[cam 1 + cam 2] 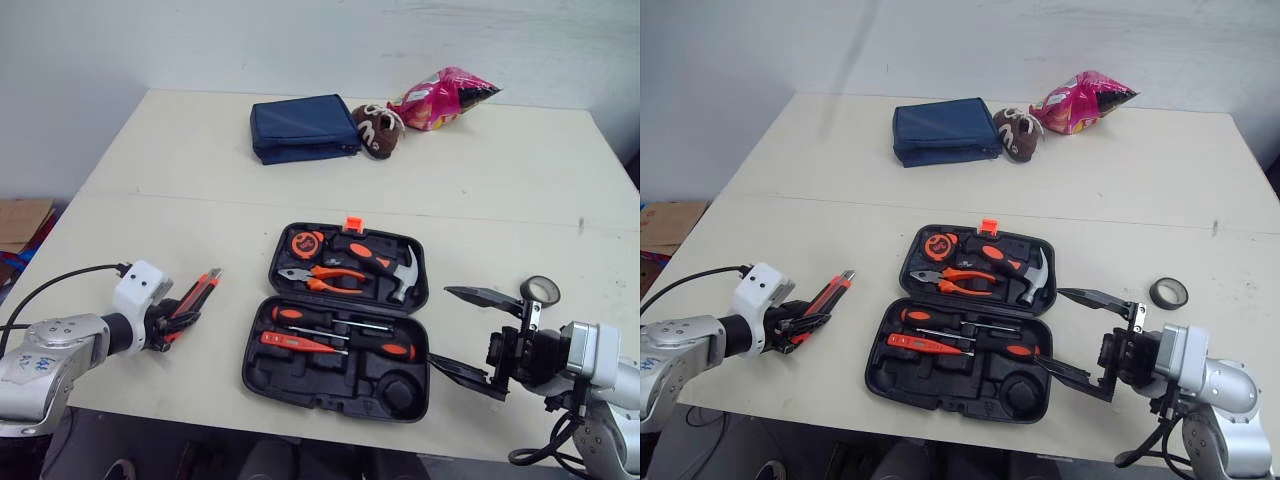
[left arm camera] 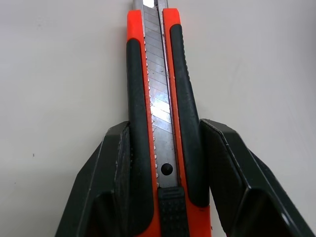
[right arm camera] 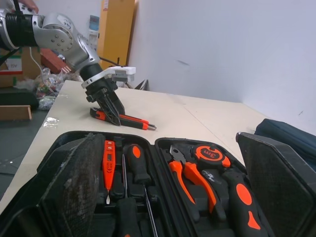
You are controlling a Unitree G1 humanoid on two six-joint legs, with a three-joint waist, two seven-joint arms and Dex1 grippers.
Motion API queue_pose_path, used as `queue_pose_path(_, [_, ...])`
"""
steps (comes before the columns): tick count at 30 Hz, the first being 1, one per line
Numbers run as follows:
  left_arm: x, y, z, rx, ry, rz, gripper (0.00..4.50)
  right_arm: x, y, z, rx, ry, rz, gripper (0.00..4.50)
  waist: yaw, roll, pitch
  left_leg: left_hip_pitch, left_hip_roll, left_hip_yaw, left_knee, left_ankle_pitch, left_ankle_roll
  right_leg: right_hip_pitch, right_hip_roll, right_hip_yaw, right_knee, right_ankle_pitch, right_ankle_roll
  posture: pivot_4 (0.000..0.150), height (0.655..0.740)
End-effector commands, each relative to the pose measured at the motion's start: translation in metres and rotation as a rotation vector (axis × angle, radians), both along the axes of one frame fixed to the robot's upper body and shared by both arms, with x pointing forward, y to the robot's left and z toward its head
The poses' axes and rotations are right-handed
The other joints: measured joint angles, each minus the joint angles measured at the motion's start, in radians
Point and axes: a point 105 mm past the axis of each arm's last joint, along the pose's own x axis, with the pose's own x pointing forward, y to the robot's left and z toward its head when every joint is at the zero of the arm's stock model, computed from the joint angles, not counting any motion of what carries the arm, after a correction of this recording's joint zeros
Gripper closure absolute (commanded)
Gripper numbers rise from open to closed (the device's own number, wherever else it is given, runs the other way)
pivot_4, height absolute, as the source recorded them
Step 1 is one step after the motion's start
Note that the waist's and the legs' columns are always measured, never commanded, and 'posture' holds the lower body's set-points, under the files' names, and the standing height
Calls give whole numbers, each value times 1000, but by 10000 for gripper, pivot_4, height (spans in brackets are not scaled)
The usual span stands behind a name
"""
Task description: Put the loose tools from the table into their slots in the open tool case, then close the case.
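While the left claw (image 1: 182,314) pinches an orange-and-black utility knife (image 1: 201,288) across its handle, one black finger pressed to each rubbery side grip, the knife lies on the pale table (image 1: 190,170). Its segmented steel blade runs away from the fingertips. The left forearm reaches in low and the wrist tips the claw down onto the knife.

Off to that claw's inner side sits one black moulded plastic tool case (image 1: 262,375), lying open. The right claw (image 1: 1082,335) points at the case's near corner from the other side, its two flat, textured fingers spread wide, its forearm held level above the table.

Inside the case, the half farther from both claws holds one round tape measure (image 1: 306,243), one pair of pliers (image 1: 325,278) with orange grips, and one steel-headed hammer (image 1: 388,266). The nearer half holds two screwdrivers (image 1: 300,314) and one slim orange tester (image 1: 295,343).

Just beyond the right claw lies one black tape roll (image 1: 1168,293). Far past the case, well away from both claws, sit one dark blue fabric pouch (image 1: 303,127), one brown plush item (image 1: 378,130) and one crinkled pink snack bag (image 1: 445,97).
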Motion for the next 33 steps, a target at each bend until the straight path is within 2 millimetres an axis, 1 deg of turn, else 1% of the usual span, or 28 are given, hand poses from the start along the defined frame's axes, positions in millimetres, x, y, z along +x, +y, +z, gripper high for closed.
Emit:
queue_pose_path(1, [-2,-10,10,-35,-38,-110,30418,-1,0,6,-24,-31,3,0,0,-1,1,0,0,0,0,0,0,0,0,0,0,0,0,1500,7400])
queue_pose_path(4, [1,-32,49,-21,-250,-371,30418,2,-3,5,-48,-24,-34,0,3,-5,3,-3,0,-1,1,0,0,-2,0,-1,0,0,0,1500,7400])
queue_pose_path(6, [0,-43,61,-2,-311,-483,30418,4,-7,4,-61,-15,-62,0,5,-6,3,-5,0,-2,2,0,0,-4,0,-2,0,0,0,1500,7400])
queue_pose_path(8, [-12,-71,71,-16,-323,-696,30418,6,-16,-1,-97,10,-105,0,8,-6,3,-8,0,-2,3,0,0,-6,0,-2,0,0,0,1500,7400])
queue_pose_path(9, [-19,-82,71,-10,-301,-798,30419,8,-21,-3,-109,23,-128,0,10,-6,3,-10,0,-2,4,0,0,-8,0,-2,1,0,0,1500,7400])
queue_pose_path(12, [-37,-104,69,34,-227,-1022,30419,6,-30,-6,-140,54,-134,0,11,-6,3,-12,-1,-1,4,0,0,-9,0,-2,1,0,1,1500,7400])
queue_pose_path(15, [-57,-127,67,18,-132,-1215,30419,3,-32,-7,-149,88,-115,0,10,-6,4,-13,0,-1,4,0,0,-10,2,-2,2,0,1,1500,7400])
queue_pose_path(16, [-62,-131,66,19,-110,-1258,30419,2,-31,-9,-153,103,-105,0,9,-6,4,-13,0,0,4,1,0,-10,2,-2,3,0,1,1500,7400])
queue_pose_path(18, [-66,-137,59,57,-57,-1311,30419,0,-31,-9,-151,117,-101,0,5,-6,4,-12,0,0,5,1,1,-10,3,-1,3,0,1,1500,7400])
queue_pose_path(21, [-65,-142,50,119,-31,-1338,30419,1,-32,-9,-147,114,-112,0,0,-6,4,-12,0,0,5,1,1,-10,3,-1,4,0,1,1500,7400])
queue_pose_path(23, [-62,-149,46,98,-32,-1324,30419,-1,-33,-9,-145,118,-118,0,0,-7,4,-12,0,1,5,1,1,-10,3,-1,4,0,1,1500,7400])
queue_pose_path(24, [-61,-155,40,88,-21,-1317,30419,-3,-34,-11,-150,125,-118,0,1,-7,4,-12,0,0,6,1,1,-10,3,-1,4,0,1,1500,7400])
queue_pose_path(25, [-59,-160,30,118,-9,-1330,30419,-7,-37,-11,-158,137,-119,0,2,-7,4,-13,0,0,6,1,1,-10,3,-1,4,0,1,1500,7400])
queue_pose_path(27, [-55,-168,18,169,-1,-1346,30419,-12,-41,-12,-172,150,-119,0,14,-7,4,-13,-1,0,7,0,2,-10,3,-1,4,1,1,1500,7400])
queue_pose_path(30, [-48,-172,13,201,-5,-1312,30419,-17,-43,-12,-178,156,-114,0,22,-8,5,-15,-1,0,9,0,3,-10,4,0,4,1,2,1500,7400])
queue_pose_path(31, [-48,-172,12,203,5,-1306,30419,-19,-43,-11,-178,158,-111,0,22,-8,5,-15,-1,0,10,0,3,-10,4,0,4,1,2,1500,7400])
queue_pose_path(33, [-55,-172,10,189,49,-1328,30419,-26,-41,-14,-187,193,-78,0,22,-8,5,-15,-1,0,11,0,3,-10,3,0,4,1,2,1500,7400])
